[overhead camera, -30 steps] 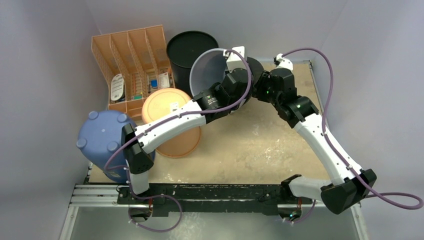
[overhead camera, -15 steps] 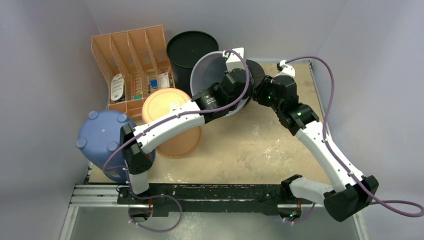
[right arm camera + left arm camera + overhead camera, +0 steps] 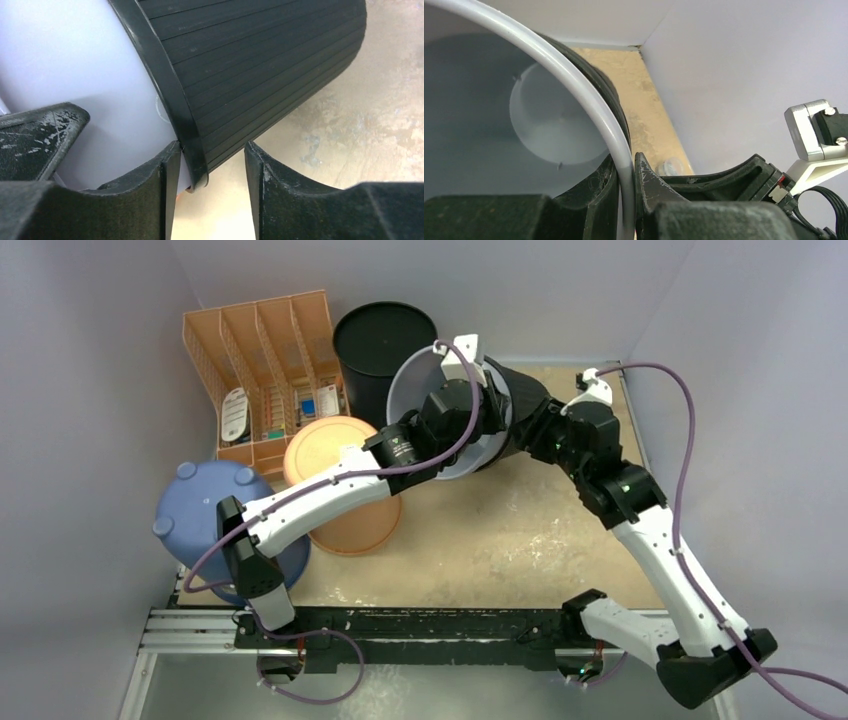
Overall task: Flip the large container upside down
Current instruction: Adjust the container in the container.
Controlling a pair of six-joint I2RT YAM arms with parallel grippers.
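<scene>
From above, the large container [image 3: 412, 390] is held tipped on its side above the desk [image 3: 500, 530], just right of the upright black bin [image 3: 383, 335]. Its pale inside faces toward the bin's right side and toward the near left, and its dark outer wall points away from the bin. The left end effector [image 3: 478, 400] sits on its rim and the right end effector [image 3: 525, 435] on its dark side, farther from the bin.

In the left wrist view, the left end effector [image 3: 626, 170] is clamped on the pale rim of the large container [image 3: 549, 115], one finger inside and one outside.

In the right wrist view, the right end effector [image 3: 210, 150] straddles the black rim of the ribbed large container [image 3: 260, 60]. Its jaws are apart, with a gap at the outer finger [image 3: 280, 200].
</scene>
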